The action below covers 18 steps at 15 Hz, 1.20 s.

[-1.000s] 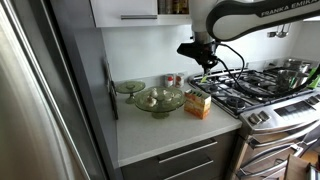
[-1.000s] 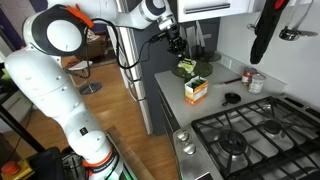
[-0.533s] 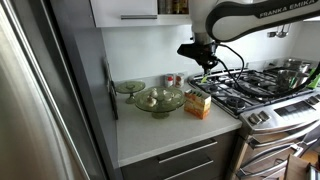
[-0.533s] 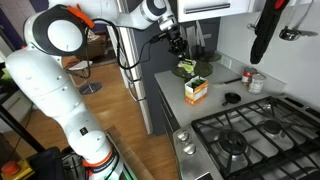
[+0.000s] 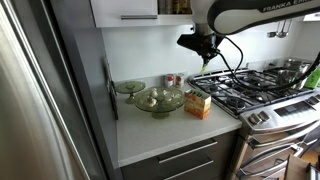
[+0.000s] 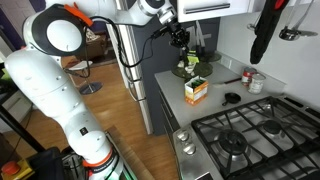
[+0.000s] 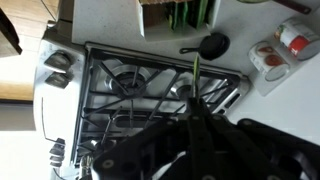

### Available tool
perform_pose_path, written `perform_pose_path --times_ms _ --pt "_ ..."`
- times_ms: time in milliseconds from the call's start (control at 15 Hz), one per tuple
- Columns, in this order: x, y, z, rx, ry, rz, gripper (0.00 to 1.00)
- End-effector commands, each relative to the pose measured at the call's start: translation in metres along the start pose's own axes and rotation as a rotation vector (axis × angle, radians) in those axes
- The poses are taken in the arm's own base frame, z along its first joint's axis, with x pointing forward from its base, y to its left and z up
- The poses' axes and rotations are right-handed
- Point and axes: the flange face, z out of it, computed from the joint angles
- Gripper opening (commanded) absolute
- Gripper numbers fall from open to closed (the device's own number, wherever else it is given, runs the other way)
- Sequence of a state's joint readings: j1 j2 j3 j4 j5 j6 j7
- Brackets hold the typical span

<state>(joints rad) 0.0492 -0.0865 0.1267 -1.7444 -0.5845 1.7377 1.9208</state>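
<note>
My gripper (image 5: 207, 47) hangs in the air above the counter's end by the stove; it also shows in the other exterior view (image 6: 183, 40). In the wrist view the jaws (image 7: 196, 108) are closed together on a thin, flat green packet (image 7: 195, 72) that pokes out from between them. Below the gripper stand a yellow-orange box (image 5: 198, 103) and a glass stand with garlic bulbs. The box (image 6: 196, 90) and the stand (image 6: 193, 68) show in both exterior views.
A gas stove (image 5: 255, 88) stands beside the counter, also in the wrist view (image 7: 130, 90). A glass plate (image 5: 130, 87) lies at the back. A small black pan (image 6: 232, 98), a can (image 6: 256, 82) and a hanging black oven mitt (image 6: 266, 30) are near the wall. A refrigerator (image 5: 40, 100) stands by the counter's other end.
The gripper has risen straight up a little, still shut on the green packet. Nothing on the counter has moved.
</note>
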Motion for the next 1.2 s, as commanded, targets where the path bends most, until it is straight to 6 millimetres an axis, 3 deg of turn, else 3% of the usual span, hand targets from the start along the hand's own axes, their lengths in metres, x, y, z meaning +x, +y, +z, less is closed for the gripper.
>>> perform_pose_path --times_ms 0,133,200,400,933,1133 --pt "0.019 -0.007 -0.042 0.118 0.093 0.060 0.00" --pt "0.027 -0.011 -0.066 0.182 0.132 0.090 0.00" --pt "0.024 -0.011 -0.050 0.136 0.099 0.053 0.01" --pt "0.029 -0.013 -0.068 0.178 0.114 0.068 0.01" --pt "0.028 -0.013 -0.067 0.178 0.116 0.074 0.00" --pt "0.049 -0.017 -0.092 0.265 0.136 0.086 0.00"
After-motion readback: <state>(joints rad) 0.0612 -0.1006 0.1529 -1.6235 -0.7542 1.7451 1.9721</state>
